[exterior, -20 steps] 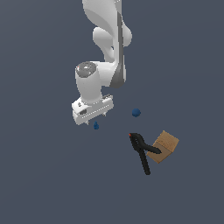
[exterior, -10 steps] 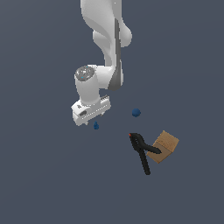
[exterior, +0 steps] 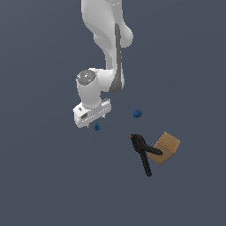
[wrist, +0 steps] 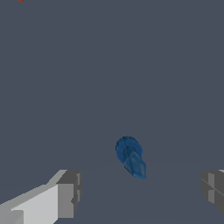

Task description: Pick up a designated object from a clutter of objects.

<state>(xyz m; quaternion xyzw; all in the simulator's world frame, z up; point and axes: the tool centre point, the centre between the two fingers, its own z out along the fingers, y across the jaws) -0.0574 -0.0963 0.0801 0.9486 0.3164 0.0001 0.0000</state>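
Gripper spread wide above the tiny blue piece, nothing in its grasp.

In the exterior view the white gripper (exterior: 98, 120) hangs at the end of the arm (exterior: 108, 44), fingers pointing down, with the tiny dark-blue piece (exterior: 96, 127) just beneath its fingertips; whether they touch cannot be told here. The small blue ball (exterior: 137, 114) lies near the gripper toward the exterior view's right, and further that way, well apart from it, the black spring clamp (exterior: 144, 152) with its red tip rests against the tan cardboard box (exterior: 167, 147). In the wrist view the gripper (wrist: 142, 194) shows two grey fingertips (wrist: 68, 193) set far apart, and the blue piece (wrist: 130, 156) sits between them, nearer the middle of the gap, touching neither, its rounded end pointing away from the camera.
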